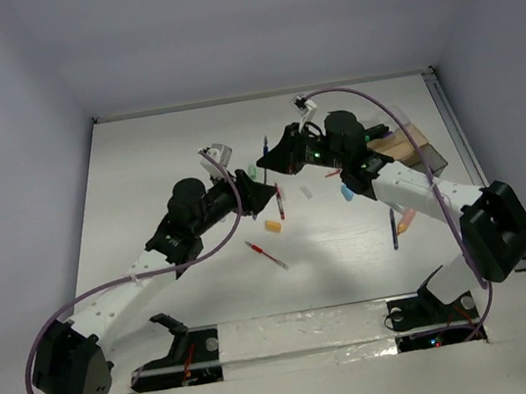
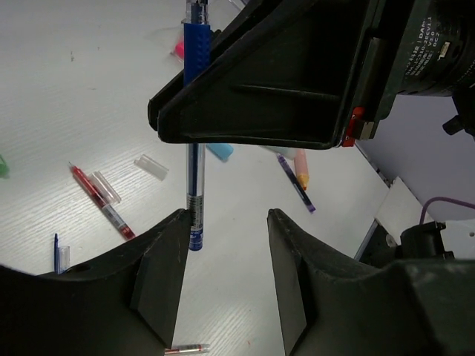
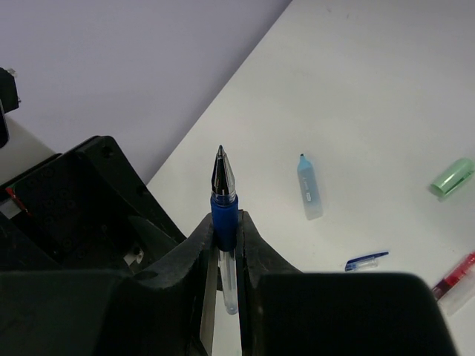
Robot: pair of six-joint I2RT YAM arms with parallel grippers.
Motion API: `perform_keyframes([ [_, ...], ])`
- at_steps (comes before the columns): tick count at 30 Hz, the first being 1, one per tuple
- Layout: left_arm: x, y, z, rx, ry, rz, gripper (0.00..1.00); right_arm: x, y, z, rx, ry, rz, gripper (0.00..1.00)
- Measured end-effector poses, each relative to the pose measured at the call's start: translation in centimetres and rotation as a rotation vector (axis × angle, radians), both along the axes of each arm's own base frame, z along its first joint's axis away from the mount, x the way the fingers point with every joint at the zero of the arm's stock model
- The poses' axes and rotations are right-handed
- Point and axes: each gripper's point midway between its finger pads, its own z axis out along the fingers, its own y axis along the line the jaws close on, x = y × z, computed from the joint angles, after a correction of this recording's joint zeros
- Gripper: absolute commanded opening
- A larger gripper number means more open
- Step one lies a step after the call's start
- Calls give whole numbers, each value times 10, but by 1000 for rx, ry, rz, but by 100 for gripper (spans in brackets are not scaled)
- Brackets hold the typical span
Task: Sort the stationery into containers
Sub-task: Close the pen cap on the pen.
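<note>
My right gripper [image 1: 269,162] is shut on a blue pen [image 1: 265,145] and holds it upright above the table; in the right wrist view the gripper [image 3: 224,222] clamps the pen's blue grip [image 3: 224,210], tip up. My left gripper [image 1: 267,193] is open just beside it. In the left wrist view the pen [image 2: 194,170] hangs down from the right gripper, its lower end touching the tip of one of my left fingers [image 2: 172,230]; the left gripper [image 2: 226,219] holds nothing. The clear, tan-tinted container [image 1: 412,145] stands at the back right.
On the table lie red pens [image 1: 268,254] [image 1: 281,202], an orange eraser [image 1: 272,225], a blue eraser [image 1: 347,194], a purple pen [image 1: 393,228], an orange highlighter [image 1: 406,224] and a green piece [image 1: 253,174]. A light blue highlighter [image 3: 310,189] lies beyond the right gripper.
</note>
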Motion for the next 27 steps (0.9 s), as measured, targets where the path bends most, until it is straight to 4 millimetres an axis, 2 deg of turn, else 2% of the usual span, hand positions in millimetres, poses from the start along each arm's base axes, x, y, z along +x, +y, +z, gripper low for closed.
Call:
perform_keyframes([
  [8,5,2,-4,14,1,22,38,-2,5,-2,16,15,32,0],
  [16,13,9,-7,38,-10,75,39,-20,16,10,57,15,117,0],
  [18,14,9,-7,40,-12,79,34,-23,17,12,67,16,133,0],
  [20,14,9,-8,39,-11,78,25,-24,17,14,73,14,143,0],
  [22,12,7,-6,34,-16,68,22,-25,17,14,73,18,145,0],
  [25,10,5,-5,31,-15,55,8,-25,19,13,72,21,154,0],
  [26,10,5,-5,30,-15,52,0,-25,19,12,71,23,156,0],
  [27,9,4,-5,29,-13,52,0,-24,20,11,70,25,158,0],
])
